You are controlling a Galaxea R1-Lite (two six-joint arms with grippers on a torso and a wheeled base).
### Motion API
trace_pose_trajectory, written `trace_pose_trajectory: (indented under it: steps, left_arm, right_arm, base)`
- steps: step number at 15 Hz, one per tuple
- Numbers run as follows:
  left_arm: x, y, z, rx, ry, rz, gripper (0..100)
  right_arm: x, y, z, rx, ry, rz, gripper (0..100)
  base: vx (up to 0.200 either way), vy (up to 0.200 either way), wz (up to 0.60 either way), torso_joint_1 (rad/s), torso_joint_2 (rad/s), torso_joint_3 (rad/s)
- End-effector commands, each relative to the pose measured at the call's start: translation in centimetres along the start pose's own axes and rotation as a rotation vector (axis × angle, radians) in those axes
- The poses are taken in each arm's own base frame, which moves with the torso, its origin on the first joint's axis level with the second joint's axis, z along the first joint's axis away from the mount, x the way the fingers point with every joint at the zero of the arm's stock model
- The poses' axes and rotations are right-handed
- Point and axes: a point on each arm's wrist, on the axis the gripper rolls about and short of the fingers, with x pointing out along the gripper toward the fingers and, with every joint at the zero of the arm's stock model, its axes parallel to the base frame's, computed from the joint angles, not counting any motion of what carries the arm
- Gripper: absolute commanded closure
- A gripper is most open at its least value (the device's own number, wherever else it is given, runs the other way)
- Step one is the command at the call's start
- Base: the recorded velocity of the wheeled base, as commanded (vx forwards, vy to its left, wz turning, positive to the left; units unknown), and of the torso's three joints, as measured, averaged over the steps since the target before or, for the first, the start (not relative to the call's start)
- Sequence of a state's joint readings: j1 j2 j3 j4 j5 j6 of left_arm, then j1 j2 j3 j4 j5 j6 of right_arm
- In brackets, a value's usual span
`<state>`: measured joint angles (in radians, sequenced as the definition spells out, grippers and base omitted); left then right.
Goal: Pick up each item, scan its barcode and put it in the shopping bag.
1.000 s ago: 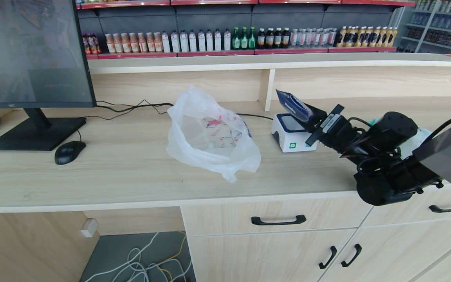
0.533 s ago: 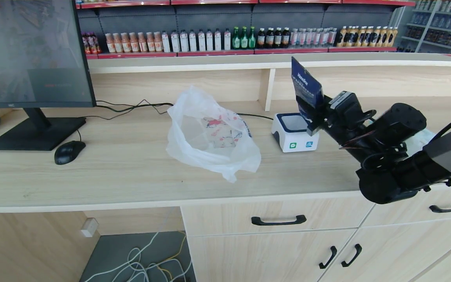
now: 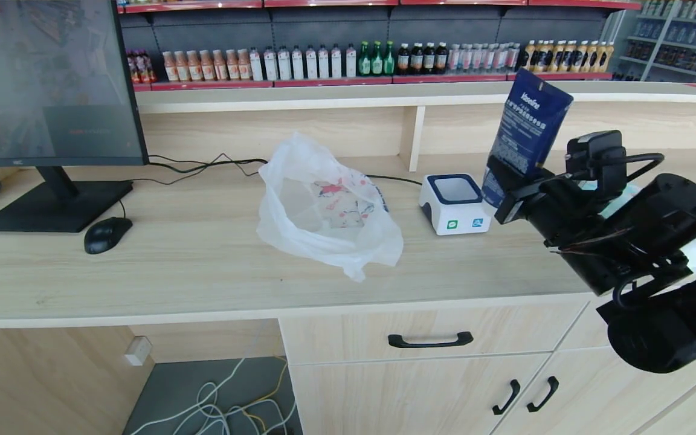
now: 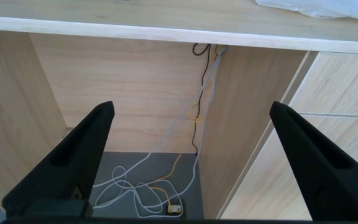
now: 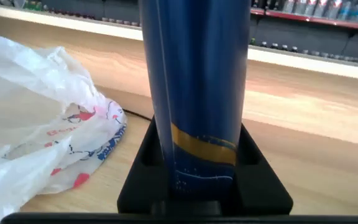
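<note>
Nearest to me, below the front edge of the tabletop [image 3: 173, 260], my left hand [image 4: 191, 109] hangs idle with its two fingers wide apart and nothing between them. It faces the open space under the counter, where loose cables [image 4: 160, 180] lie on the floor.

Over the right end of the tabletop, my right hand [image 3: 505, 190] is clamped on the bottom edge of a dark blue pouch [image 3: 529, 127]. The pouch stands upright, clear of the tabletop, and sits above and just to the right of the white scanner box [image 3: 454, 208]. In the right wrist view the pouch [image 5: 197, 81] rises straight up from between the fingers.

The scanner's window faces upward. Left of it, at the middle of the tabletop, the thin white shopping bag [image 3: 324, 205] slumps with its mouth loosely open. A mouse [image 3: 107, 234] and a monitor [image 3: 40, 78] sit at the left end, and shelves of bottles [image 3: 348, 60] run behind the back edge.

I cannot tell where the barcode is, or whether it has been read. I judge the pouch needs its printed face tipped down over the scanner window and held level and steady there. After that I would carry it left and release it low over the bag's mouth, because the limp plastic could fold shut if nudged.
</note>
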<state>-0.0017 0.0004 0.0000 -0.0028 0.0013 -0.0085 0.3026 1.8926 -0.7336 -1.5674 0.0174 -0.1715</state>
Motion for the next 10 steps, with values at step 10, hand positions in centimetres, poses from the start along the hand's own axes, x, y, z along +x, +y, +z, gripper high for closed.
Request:
trace_pose_trajectory:
  steps: [10]
  left_arm:
    - [0.0, 0.0, 0.0, -0.004, -0.002, 0.000, 0]
  right_arm:
    - [-2.3, 2.3, 2.9, 0.204, -0.011, -0.087, 100]
  base:
    - [0.000, 0.080, 0.00, 0.000, 0.00, 0.001]
